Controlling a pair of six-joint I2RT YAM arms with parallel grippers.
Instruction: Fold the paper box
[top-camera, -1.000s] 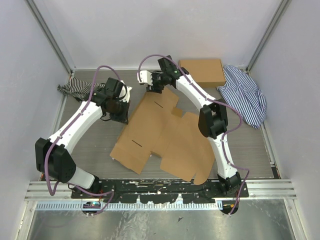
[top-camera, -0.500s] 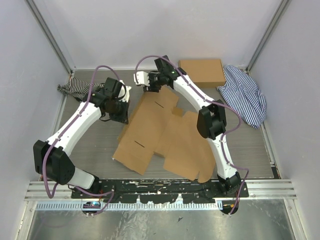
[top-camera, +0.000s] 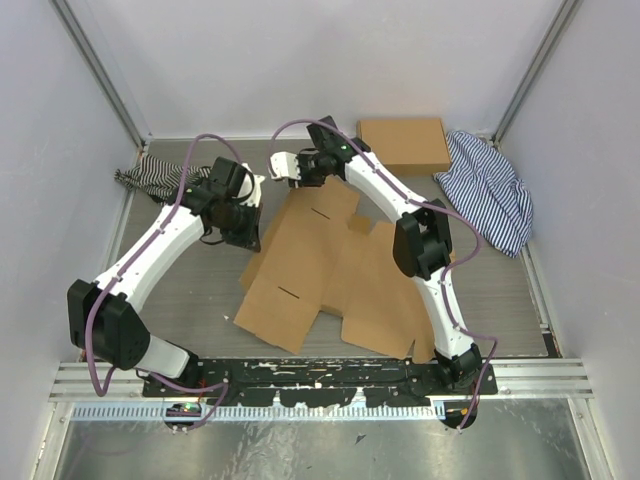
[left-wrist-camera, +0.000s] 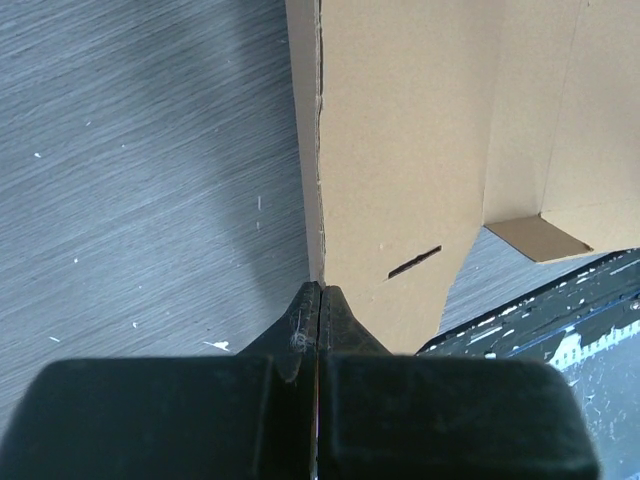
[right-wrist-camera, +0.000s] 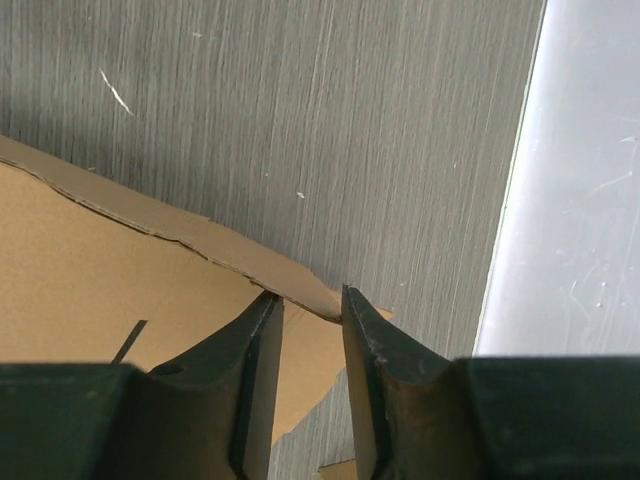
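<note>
The paper box (top-camera: 330, 270) lies unfolded in the middle of the table, a brown die-cut sheet with flaps and slits. My left gripper (top-camera: 252, 228) sits at its left edge. In the left wrist view the left gripper (left-wrist-camera: 318, 288) is shut, pinching the thin raised side flap of the paper box (left-wrist-camera: 420, 150). My right gripper (top-camera: 277, 166) hovers at the box's far left corner. In the right wrist view the right gripper (right-wrist-camera: 310, 295) has its jaws a little apart, with a raised corner flap of the paper box (right-wrist-camera: 90, 260) between them.
A neat rectangular cardboard box (top-camera: 404, 143) lies at the back. A striped cloth (top-camera: 490, 190) is heaped at the back right, and another striped cloth (top-camera: 150, 178) at the back left. Grey walls enclose the table on three sides.
The box has slid a little to the right and its near part has drawn in. The right gripper stayed at the far corner and its jaws narrowed. The left gripper stayed shut.
</note>
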